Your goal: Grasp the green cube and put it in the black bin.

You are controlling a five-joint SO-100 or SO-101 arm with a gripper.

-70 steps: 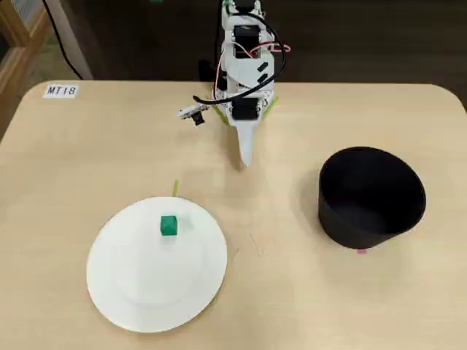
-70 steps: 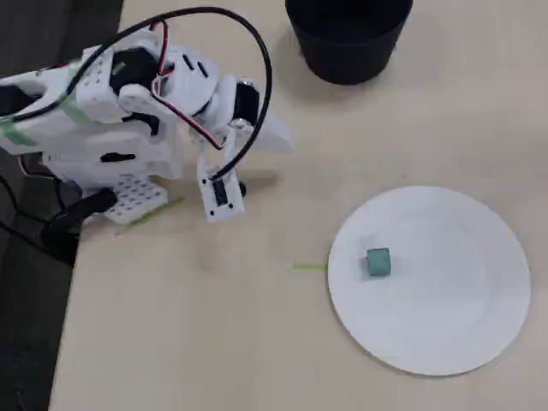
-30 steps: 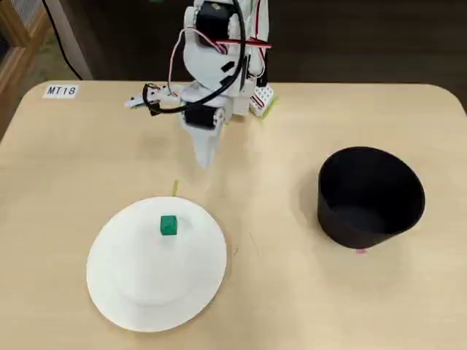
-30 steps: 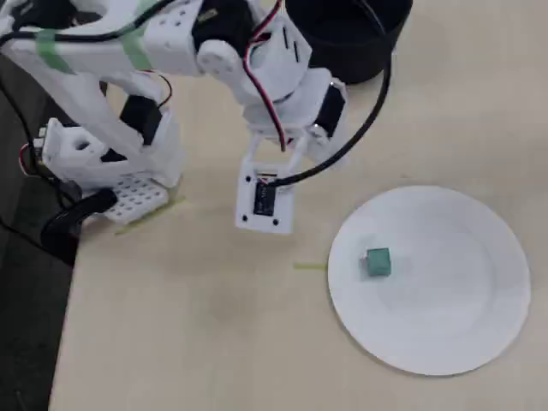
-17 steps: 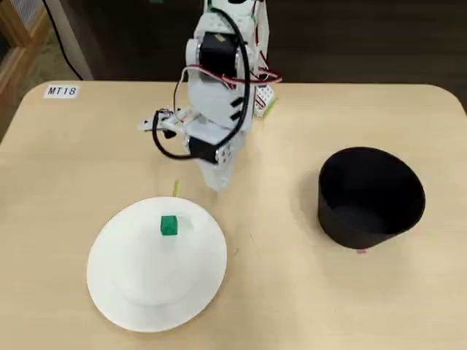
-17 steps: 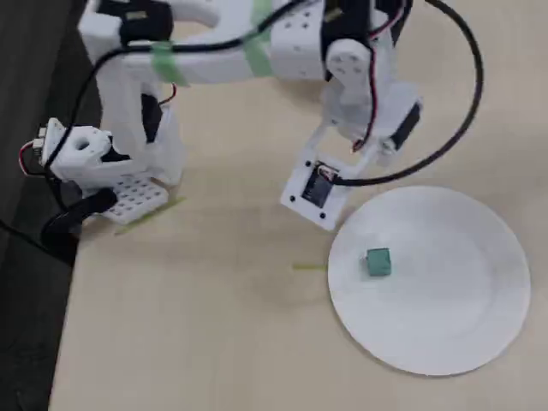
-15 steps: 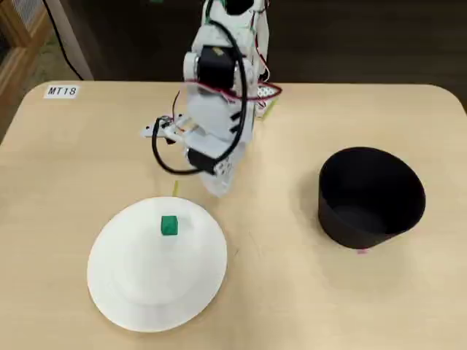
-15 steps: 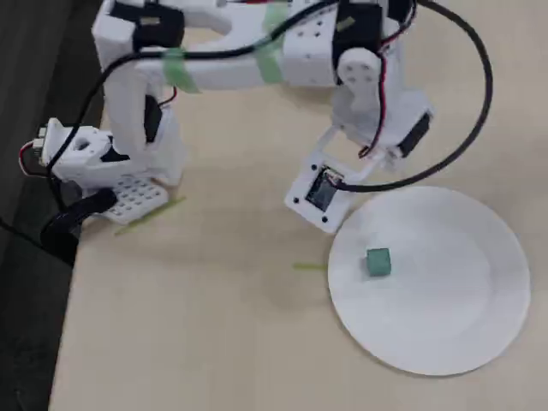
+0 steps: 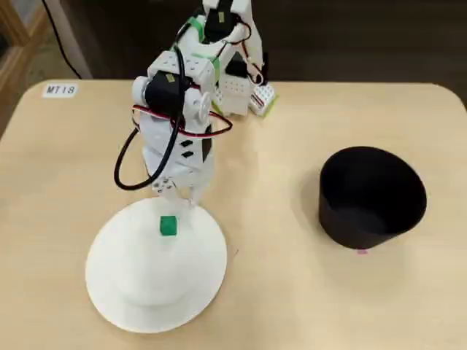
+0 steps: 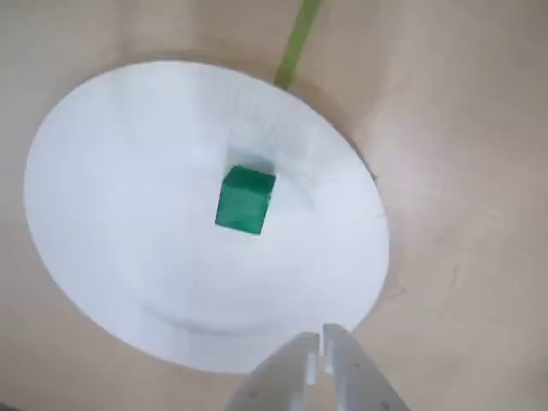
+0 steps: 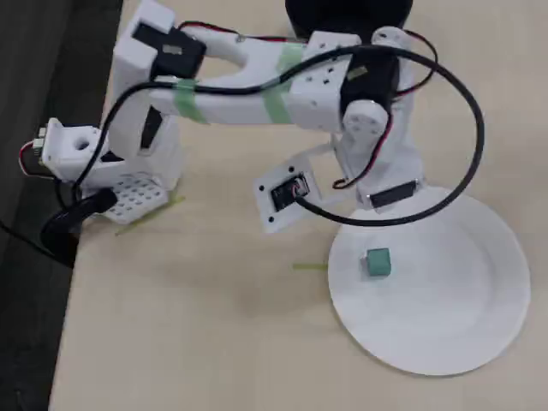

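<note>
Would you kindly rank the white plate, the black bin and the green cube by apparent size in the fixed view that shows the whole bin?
1. white plate, largest.
2. black bin, clearly smaller across, though it stands taller and so nearer that camera.
3. green cube, by far the smallest.

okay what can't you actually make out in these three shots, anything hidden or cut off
- Black bin: in a fixed view only a sliver shows, cut off by the top edge and covered by the arm; outside the wrist view entirely.
- Gripper: only the fingertips enter the wrist view's bottom edge, seemingly nearly together.
- Green cube: its underside on the white plate is hidden.
</note>
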